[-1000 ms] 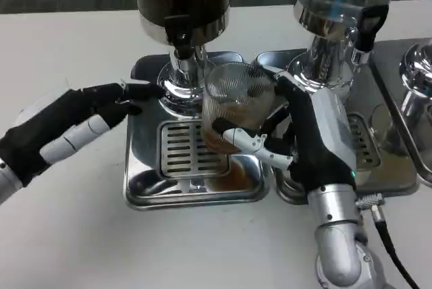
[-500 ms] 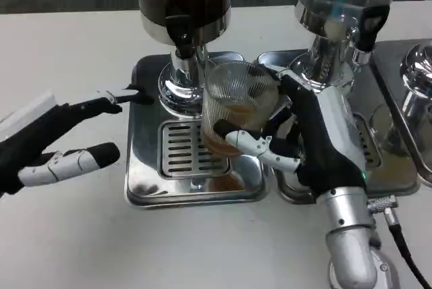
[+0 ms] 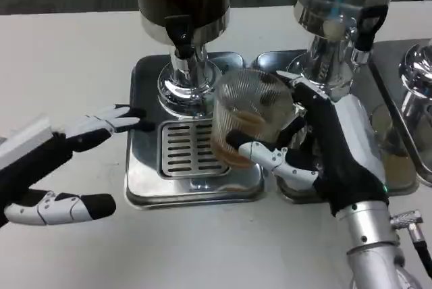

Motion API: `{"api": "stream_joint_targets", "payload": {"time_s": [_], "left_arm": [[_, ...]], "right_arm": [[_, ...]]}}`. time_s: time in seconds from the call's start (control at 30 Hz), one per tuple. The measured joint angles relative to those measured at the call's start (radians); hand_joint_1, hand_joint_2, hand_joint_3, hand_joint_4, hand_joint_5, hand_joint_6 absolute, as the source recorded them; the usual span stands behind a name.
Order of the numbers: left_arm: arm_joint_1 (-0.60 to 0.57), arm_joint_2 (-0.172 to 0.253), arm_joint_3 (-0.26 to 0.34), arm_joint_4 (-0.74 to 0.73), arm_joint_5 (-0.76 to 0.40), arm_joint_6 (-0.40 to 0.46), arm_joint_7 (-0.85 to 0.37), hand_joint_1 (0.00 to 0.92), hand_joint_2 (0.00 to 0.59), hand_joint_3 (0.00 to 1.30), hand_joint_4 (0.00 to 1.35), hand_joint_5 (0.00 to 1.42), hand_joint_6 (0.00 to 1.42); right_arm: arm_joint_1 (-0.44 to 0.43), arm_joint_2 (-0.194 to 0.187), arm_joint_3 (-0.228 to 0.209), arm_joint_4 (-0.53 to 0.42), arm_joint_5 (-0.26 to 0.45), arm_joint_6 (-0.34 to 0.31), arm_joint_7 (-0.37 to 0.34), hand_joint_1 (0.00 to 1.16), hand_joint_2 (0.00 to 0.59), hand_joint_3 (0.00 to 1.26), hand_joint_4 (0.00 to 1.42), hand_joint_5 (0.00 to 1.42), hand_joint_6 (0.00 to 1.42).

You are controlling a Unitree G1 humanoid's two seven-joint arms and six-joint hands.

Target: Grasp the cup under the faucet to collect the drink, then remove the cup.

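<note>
Now that my right hand [image 3: 324, 157], its fingers wrapped around the ribbed cup [image 3: 248, 123] with drink in its bottom, has drawn it rightward off the faucet [image 3: 181, 36] above the drip tray [image 3: 145, 181], my left hand [image 3: 61, 167] has backed away spread and empty, so I judge removal underway.

Centre of frame: my right hand [image 3: 324, 161] grips the ribbed clear cup [image 3: 248, 123], brown drink in its bottom, tilted above the right edge of the steel drip tray [image 3: 145, 174]. Above it, the dark dispenser's faucet [image 3: 181, 39]. Lower left: my left hand [image 3: 54, 174], fingers spread and holding nothing, over the white table [image 3: 67, 53].
</note>
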Motion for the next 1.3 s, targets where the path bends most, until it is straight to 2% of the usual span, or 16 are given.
{"api": "stream_joint_targets", "payload": {"time_s": [0.27,0.77,1.3], "left_arm": [[0.098,0.014,0.000,-0.116,-0.045,-0.003,0.005,0.000,0.101,0.18,0.01,0.02,0.15],[0.183,0.041,0.007,-0.216,-0.091,0.007,0.005,0.000,0.094,0.18,0.01,0.02,0.15],[0.238,0.048,0.030,-0.281,-0.121,0.013,0.005,0.000,0.093,0.19,0.01,0.02,0.15]], "right_arm": [[0.078,-0.016,-0.006,-0.125,0.002,0.001,0.056,0.74,0.217,0.55,0.75,0.93,1.26],[0.194,-0.038,-0.015,-0.260,0.007,0.001,0.125,0.74,0.225,0.56,0.76,0.93,1.26],[0.247,-0.039,-0.026,-0.298,0.008,0.001,0.147,0.75,0.229,0.56,0.76,0.94,1.28]]}}
